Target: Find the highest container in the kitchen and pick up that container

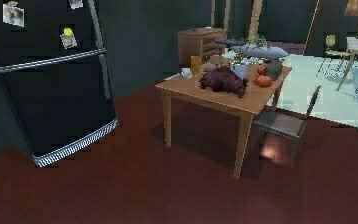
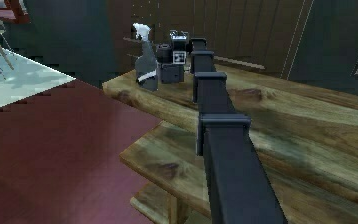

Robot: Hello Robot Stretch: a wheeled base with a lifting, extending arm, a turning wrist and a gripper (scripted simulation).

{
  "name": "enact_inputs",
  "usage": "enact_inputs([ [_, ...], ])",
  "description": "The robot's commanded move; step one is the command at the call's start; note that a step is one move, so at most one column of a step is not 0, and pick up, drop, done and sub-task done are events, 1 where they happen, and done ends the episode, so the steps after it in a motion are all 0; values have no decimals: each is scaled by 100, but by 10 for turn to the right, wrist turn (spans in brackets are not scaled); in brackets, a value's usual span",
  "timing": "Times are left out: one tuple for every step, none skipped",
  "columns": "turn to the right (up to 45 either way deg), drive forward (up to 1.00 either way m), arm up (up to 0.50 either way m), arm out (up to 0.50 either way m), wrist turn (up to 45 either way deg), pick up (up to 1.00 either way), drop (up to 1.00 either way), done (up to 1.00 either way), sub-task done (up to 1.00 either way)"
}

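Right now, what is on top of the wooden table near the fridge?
The wooden table carries a dark purple heap, a red round thing beside it and a small orange cup-like thing at a far corner. The heap covers whatever lies behind it.

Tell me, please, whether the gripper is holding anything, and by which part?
It cannot be told: a pale bottle-like thing shows at the far end of the gripper, with a wooden surface beneath, so no hold can be confirmed.
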Motion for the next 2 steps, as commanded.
enact_inputs([
  [0,0,0,0,0,100,0,0,0],
  [0,0,0,0,0,0,0,100,0],
])
